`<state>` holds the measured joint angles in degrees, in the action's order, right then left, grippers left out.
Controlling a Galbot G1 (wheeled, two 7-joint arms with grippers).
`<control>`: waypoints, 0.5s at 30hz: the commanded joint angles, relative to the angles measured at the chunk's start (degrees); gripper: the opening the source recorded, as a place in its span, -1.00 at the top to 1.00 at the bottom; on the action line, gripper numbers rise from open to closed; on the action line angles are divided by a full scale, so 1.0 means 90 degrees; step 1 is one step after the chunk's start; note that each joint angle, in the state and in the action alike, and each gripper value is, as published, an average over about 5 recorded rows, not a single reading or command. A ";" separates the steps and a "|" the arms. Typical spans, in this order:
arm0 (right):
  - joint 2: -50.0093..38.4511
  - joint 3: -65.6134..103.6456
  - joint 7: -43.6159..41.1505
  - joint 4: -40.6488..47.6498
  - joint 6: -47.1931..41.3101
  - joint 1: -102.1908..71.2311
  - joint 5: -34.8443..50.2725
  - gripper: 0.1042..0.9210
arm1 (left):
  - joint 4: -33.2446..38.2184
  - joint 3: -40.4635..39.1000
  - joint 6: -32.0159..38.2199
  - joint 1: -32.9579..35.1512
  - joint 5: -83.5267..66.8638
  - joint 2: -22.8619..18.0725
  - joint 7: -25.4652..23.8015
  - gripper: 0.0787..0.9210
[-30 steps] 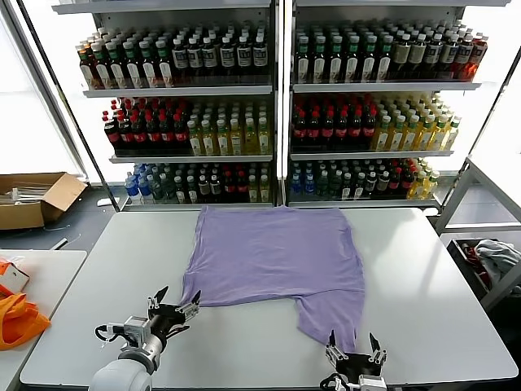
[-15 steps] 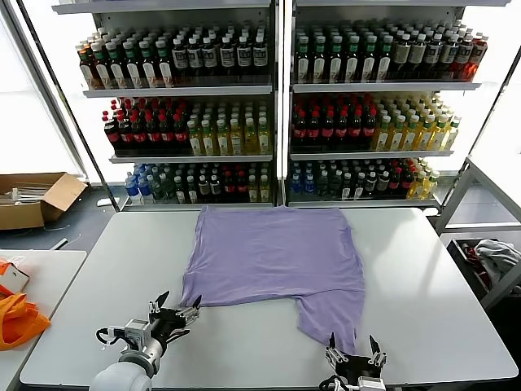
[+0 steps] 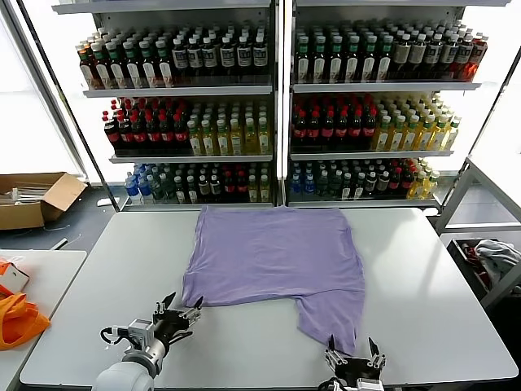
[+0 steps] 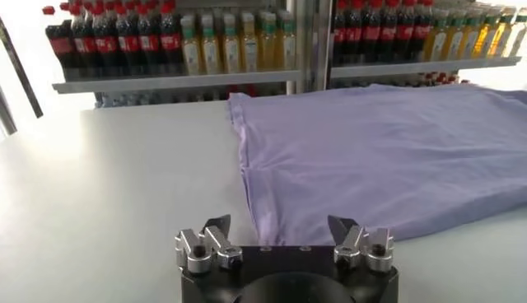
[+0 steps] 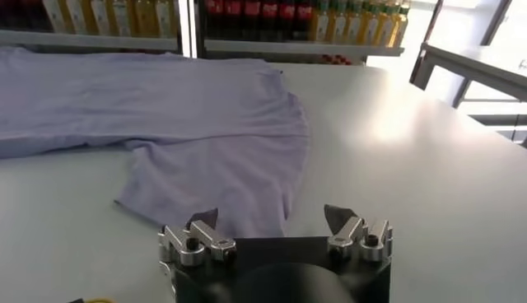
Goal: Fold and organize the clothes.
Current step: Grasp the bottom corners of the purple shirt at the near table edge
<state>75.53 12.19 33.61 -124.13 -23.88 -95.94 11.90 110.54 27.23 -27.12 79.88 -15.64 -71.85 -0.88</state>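
Observation:
One lavender T-shirt (image 3: 273, 252) of the clothes lies spread flat on the white table (image 3: 423, 269), its far edge toward the shelves. My left gripper (image 3: 182, 307) is open at the shirt's near left corner. In the left wrist view that corner of the shirt (image 4: 379, 156) lies just ahead of the left gripper (image 4: 280, 226), between its spread fingers. My right gripper (image 3: 352, 349) is open at the near edge of the table. The drooping near right part of the shirt (image 5: 189, 123) reaches in between the right gripper (image 5: 272, 216) and its fingers. Neither grips cloth.
Shelves of bottles (image 3: 277, 106) stand behind the table. A cardboard box (image 3: 32, 199) sits on the floor at the far left. An orange bag (image 3: 16, 319) lies on a side table to the left. A grey-white fabric bundle (image 3: 498, 254) rests in a rack to the right.
Both grippers have sunk slightly toward the table at the shirt's near edge, the left one also edging right. The shirt has not moved.

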 commanded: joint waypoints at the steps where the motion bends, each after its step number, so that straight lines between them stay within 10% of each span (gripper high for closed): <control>1: 0.0005 -0.0002 -0.0015 0.0042 0.0018 0.0005 0.0002 -0.47 | -0.0012 -0.0020 -0.0019 0.0028 0.0005 0.0005 -0.0015 -0.16; 15: -0.0020 0.0048 -0.0092 0.0093 0.0183 0.0021 -0.0020 0.52 | -0.0004 -0.0093 -0.0019 0.0120 0.0079 -0.0013 -0.0125 0.80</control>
<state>75.32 12.56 32.85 -123.39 -22.59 -95.75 11.68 110.66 26.52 -27.46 80.68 -15.09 -71.87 -1.65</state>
